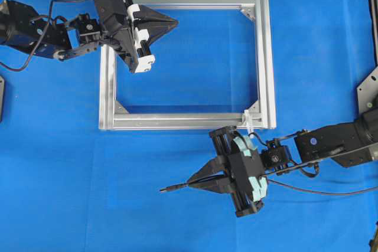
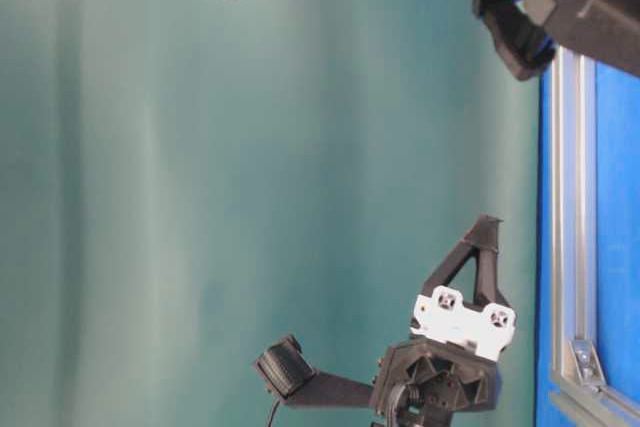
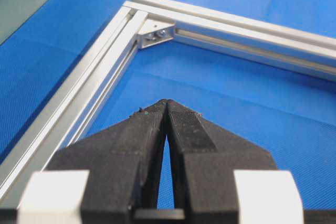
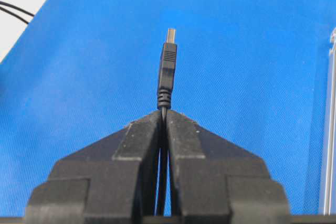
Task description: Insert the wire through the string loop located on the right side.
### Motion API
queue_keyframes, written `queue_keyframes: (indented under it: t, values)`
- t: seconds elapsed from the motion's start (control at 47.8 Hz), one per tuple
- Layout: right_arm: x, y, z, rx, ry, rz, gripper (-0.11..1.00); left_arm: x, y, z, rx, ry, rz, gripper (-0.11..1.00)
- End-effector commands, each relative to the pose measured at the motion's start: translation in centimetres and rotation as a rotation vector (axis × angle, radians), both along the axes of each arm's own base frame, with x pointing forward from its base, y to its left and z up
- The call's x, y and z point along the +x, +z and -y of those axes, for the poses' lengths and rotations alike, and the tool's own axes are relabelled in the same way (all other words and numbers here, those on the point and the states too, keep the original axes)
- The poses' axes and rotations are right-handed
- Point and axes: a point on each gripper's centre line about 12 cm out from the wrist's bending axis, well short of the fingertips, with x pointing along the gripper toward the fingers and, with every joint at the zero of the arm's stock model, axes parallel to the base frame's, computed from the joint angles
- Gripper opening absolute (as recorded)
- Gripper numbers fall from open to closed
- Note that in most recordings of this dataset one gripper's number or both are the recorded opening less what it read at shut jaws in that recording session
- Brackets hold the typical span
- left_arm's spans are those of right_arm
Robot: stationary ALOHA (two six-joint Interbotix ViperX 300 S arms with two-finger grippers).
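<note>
- Our right gripper (image 1: 192, 182) is clenched on the wire (image 4: 167, 72) — plug points left, away from the string loop (image 1: 248, 121).
- We must turn it toward the loop; the left gripper (image 1: 172, 23) is clenched on nothing.

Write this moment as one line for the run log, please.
right gripper: shut on wire, plug ahead | left gripper: shut, empty, over frame | string loop: not threaded

You have a blue cloth-covered table (image 1: 71, 193). A rectangular silver aluminium frame (image 1: 266, 57) lies flat on it, upper middle of the overhead view. Corner brackets (image 3: 156, 34) sit inside its corners. A small white string loop (image 1: 250, 123) hangs at its lower right corner.
</note>
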Motion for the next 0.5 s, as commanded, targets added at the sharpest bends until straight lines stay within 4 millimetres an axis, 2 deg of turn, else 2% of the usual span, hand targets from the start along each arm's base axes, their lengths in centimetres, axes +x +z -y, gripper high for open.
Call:
queue_keyframes:
  t: [0.0, 0.23, 0.356, 0.482]
  values:
    - [0.3, 1.6, -0.1, 0.016, -0.001, 0.042, -0.03, 0.1, 1.5, -0.1, 0.015, -0.001, 0.040, 0.00]
    - [-0.1, 1.4, -0.1, 0.014, 0.002, 0.034, -0.03, 0.1, 1.5, -0.1, 0.015, 0.000, 0.040, 0.00]
    - [-1.5, 1.1, 0.2, 0.021, -0.005, 0.014, -0.03, 0.1, 1.5, -0.1, 0.016, 0.001, 0.042, 0.00]
    - [-3.9, 0.7, 0.9, 0.030, -0.019, -0.013, -0.03, 0.1, 1.5, -0.1, 0.015, 0.000, 0.040, 0.00]
